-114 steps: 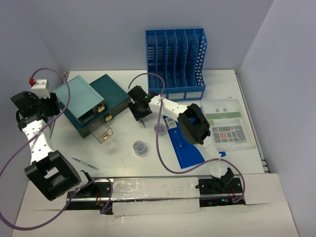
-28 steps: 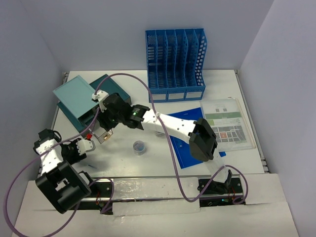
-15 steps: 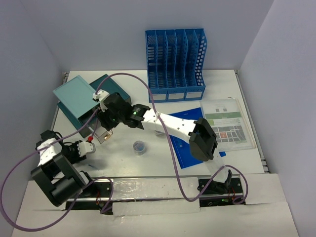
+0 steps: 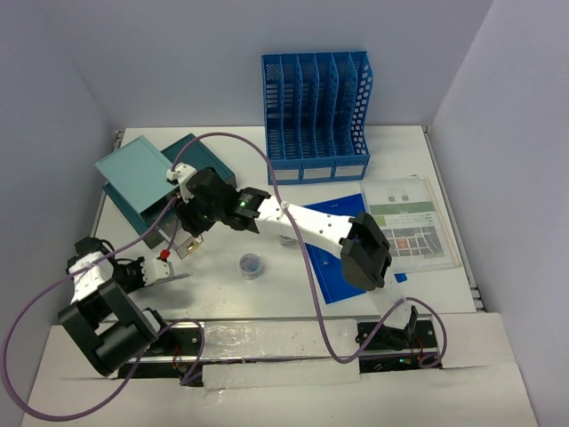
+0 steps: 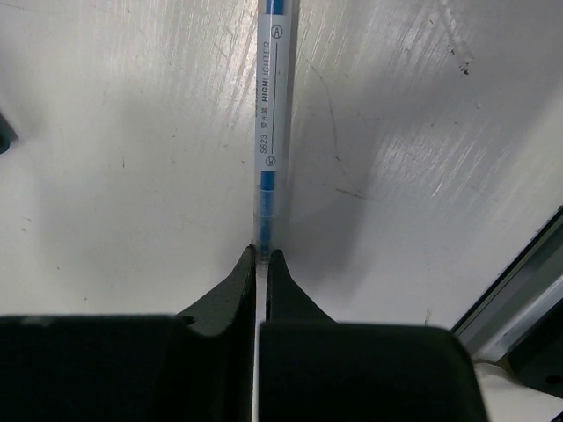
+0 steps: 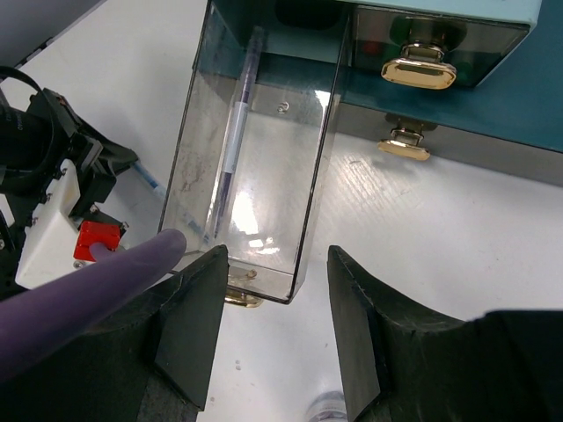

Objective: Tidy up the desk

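In the left wrist view my left gripper point(image 5: 262, 255) is shut on the near end of a clear pen point(image 5: 270, 132) with a blue refill, which lies on the white desk point(image 5: 114, 149). Seen from above, that gripper point(image 4: 160, 271) sits low at the desk's point(image 4: 400, 151) front left. My right gripper point(image 6: 277, 281) is open, hovering over the front end of a clear pulled-out drawer point(image 6: 264, 202) of the teal drawer unit point(image 4: 142, 178). Another pen point(image 6: 233, 132) lies inside the drawer. From above, the right gripper point(image 4: 188, 233) hangs by the unit's front.
A blue file rack point(image 4: 316, 102) stands at the back. A blue folder point(image 4: 342, 258) and a printed sheet point(image 4: 409, 222) lie to the right. A small jar point(image 4: 252, 264) sits mid-desk. The unit's shut drawers show gold handles point(image 6: 418, 66). The left arm's purple cable point(image 6: 79, 281) crosses the right wrist view.
My left gripper has closed on the pen's end after reaching it at the front left. The right arm has stayed over the open drawer during the last second.
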Controlling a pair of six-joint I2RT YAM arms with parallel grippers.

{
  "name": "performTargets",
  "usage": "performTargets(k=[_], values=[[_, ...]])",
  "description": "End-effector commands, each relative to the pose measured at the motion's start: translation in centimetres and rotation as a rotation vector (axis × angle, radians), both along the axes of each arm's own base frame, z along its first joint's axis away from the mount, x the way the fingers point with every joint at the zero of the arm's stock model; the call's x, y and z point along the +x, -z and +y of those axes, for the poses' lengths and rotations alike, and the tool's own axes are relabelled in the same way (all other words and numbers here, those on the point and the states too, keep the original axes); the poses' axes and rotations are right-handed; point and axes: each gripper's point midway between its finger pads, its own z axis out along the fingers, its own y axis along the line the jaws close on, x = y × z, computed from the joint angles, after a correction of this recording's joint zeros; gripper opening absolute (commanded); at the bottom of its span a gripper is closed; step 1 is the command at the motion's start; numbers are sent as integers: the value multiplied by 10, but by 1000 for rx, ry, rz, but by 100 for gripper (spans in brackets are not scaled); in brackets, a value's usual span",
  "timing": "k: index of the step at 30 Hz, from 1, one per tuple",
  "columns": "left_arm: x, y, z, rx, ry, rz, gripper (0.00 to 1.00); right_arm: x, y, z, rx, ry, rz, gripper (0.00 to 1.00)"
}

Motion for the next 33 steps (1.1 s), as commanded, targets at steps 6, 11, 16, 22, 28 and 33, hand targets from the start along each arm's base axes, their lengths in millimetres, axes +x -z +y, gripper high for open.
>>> performTargets(k=[6,11,16,22,28,33], values=[[-6,2,-12,-47,86,21,0,17,-67,-15,128,65,-74,56],[12,-20,-19,-128,37,-44,0,16,-71,-19,137,69,-81,56],[14,-27,-26,-129,100,-99,0,15,-73,-22,137,71,-86,56],[8,-35,-35,-130,156,-118,0,8,-76,-30,150,49,-95,56],[6,-39,-45,-146,230,-127,0,-10,-66,-35,153,-44,-99,56],[4,-45,-54,-184,257,-110,0,-26,-49,-43,171,-87,-91,56]])
